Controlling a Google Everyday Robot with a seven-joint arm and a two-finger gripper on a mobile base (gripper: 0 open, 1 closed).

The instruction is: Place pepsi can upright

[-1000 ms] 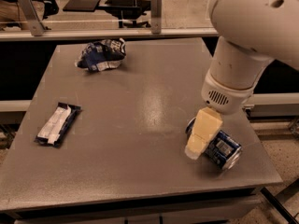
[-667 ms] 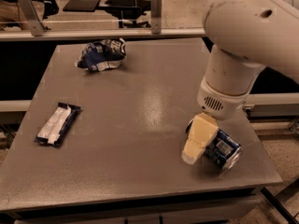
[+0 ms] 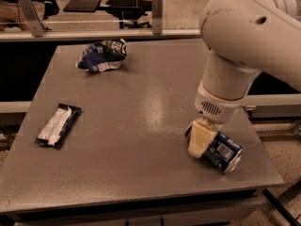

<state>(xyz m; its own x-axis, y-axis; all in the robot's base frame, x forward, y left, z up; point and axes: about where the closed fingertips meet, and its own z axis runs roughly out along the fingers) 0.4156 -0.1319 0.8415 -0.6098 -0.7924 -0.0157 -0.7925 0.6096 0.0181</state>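
**Gripper (image 3: pixel 202 142) low on the toppled can, near the table's front right corner**

Your claw sits at the table surface, hanging from the big white arm (image 3: pixel 240 41), with its cream tip against the left end of the pepsi can (image 3: pixel 223 150). Whether it is clenched on the can or released, you cannot tell from this angle: the tip overlaps the can's blue body and hides the contact. Treat the grasp as unconfirmed.

The can lies on its side, pointing diagonally toward the front right, with one silver rim facing outward. It rests on the grey table (image 3: pixel 141 126) close to the right edge and the front corner, so it has little room to roll.

The step in hand looks like securing the can before tipping it up. To do it well:

- Take hold across the round body, closer to the middle than to the end, so it does not pivot out as you lift.
- Close gently; thin aluminium dents, and a smooth cylinder squirts sideways under an off-centre squeeze.
- Lift just clear of the surface, then rotate the wrist until one silver rim faces straight down.
- Set it down further in toward the table's centre, away from the edge.
- Let go only when the base sits flat.

The crumpled snack bag (image 3: pixel 102 55) at the far left and the wrapped bar (image 3: pixel 57 125) on the left side are well apart from your work.
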